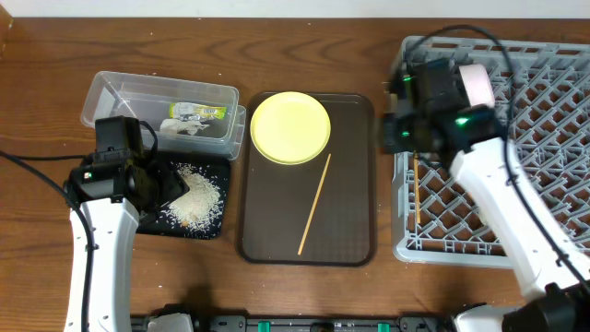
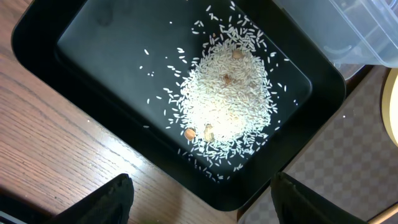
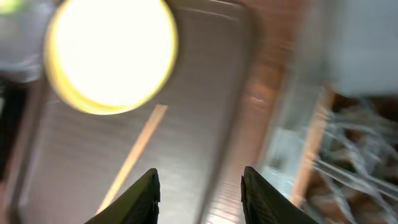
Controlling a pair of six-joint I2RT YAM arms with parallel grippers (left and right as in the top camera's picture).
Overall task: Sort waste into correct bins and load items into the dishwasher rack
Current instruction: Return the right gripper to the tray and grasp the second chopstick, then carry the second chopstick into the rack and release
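Note:
One thin wooden chopstick (image 1: 314, 203) lies slanted on the brown serving tray (image 1: 350, 231), below the round yellow plate (image 1: 290, 127). A second chopstick (image 1: 417, 195) rests in the grey dishwasher rack (image 1: 516, 184) near its left edge. My right gripper (image 1: 395, 129) hangs open and empty over the gap between tray and rack. The blurred right wrist view shows the plate (image 3: 109, 53), the chopstick (image 3: 134, 155) and the rack (image 3: 354, 149) beyond the right gripper (image 3: 199, 193). My left gripper (image 2: 202, 205) stands open above the near corner of the black tray (image 2: 56, 43), which holds a rice pile (image 2: 227, 99).
The clear plastic tub (image 1: 124, 92) at the back left holds a green-and-yellow wrapper (image 1: 198, 112) and white scraps. A small pale pink cup (image 1: 477, 83) sits at the rack's back. The black tray (image 1: 217, 171) lies between the tub and the front table edge.

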